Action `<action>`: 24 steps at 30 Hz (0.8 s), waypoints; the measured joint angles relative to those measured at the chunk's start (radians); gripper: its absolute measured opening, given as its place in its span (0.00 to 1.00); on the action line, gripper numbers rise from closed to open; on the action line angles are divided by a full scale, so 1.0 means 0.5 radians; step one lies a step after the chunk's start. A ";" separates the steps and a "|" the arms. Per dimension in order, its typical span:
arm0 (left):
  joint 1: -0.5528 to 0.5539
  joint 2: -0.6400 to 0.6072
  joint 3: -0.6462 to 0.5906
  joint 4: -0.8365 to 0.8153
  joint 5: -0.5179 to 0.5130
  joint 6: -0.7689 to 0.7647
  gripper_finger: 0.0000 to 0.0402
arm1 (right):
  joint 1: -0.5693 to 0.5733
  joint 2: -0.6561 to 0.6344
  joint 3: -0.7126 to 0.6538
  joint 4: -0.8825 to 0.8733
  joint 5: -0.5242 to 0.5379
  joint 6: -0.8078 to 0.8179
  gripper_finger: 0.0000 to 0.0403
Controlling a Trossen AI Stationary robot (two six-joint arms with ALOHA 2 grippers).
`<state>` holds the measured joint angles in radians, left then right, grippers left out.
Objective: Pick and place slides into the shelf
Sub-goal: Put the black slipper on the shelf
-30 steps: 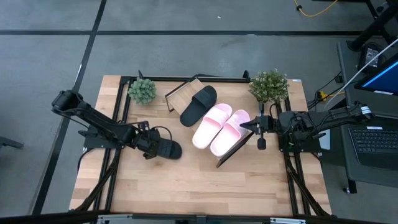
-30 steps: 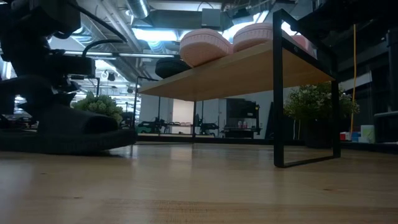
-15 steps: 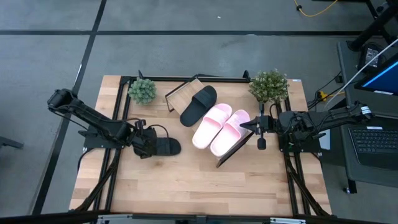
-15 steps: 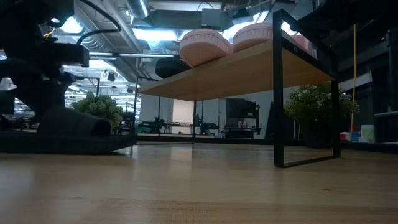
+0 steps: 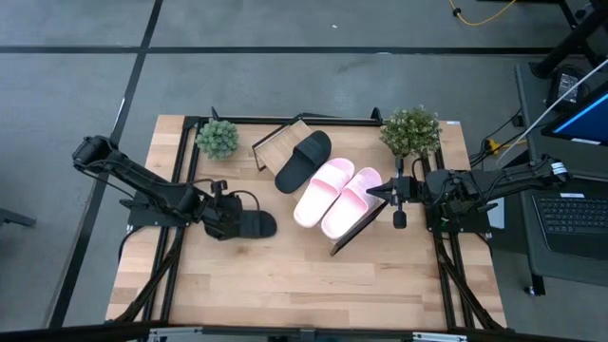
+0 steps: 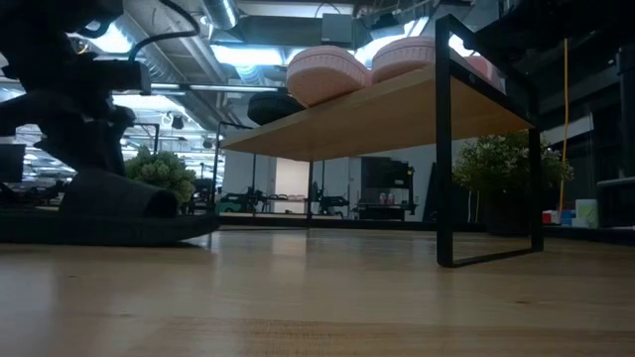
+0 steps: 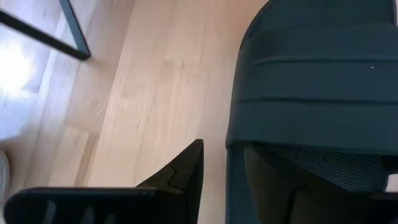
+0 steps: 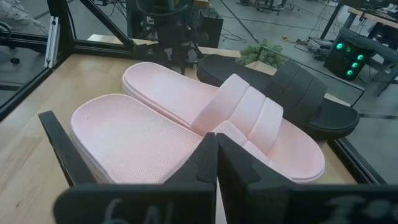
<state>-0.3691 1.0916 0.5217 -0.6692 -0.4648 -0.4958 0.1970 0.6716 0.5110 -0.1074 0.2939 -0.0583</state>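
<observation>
A black slide lies flat on its sole on the tabletop, left of the shelf; the left wrist view shows its wide strap. My left gripper is open at its heel end. One finger stands just outside the slide's side edge and the other is over the slide at the strap's edge. Two pale pink slides and a second black slide lie on the shelf board. My right gripper waits, shut, at the shelf's right end, pointing at the pink slides.
Two small potted plants stand at the far corners of the table. The shelf's thin black frame leg stands on the tabletop. Bare wood stretches along the near side of the table.
My left gripper has drawn back a little toward the table's left edge and risen off the black slide. The slide, raised slightly at its toe end a second ago, now lies flat on the table.
</observation>
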 joint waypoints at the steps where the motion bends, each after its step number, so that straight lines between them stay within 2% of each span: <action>1: 0.000 0.000 0.000 0.017 0.001 0.017 0.27 | 0.000 0.000 0.000 0.000 0.000 -0.001 0.01; 21: 0.001 -0.001 0.002 0.075 0.110 0.076 0.27 | 0.000 0.000 0.000 0.001 0.000 0.003 0.01; 24: 0.000 -0.001 0.002 0.087 0.130 0.161 0.27 | -0.001 0.000 0.000 0.003 -0.001 0.004 0.01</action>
<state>-0.3691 1.0910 0.5228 -0.6258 -0.3996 -0.4153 0.1967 0.6716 0.5110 -0.1059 0.2936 -0.0563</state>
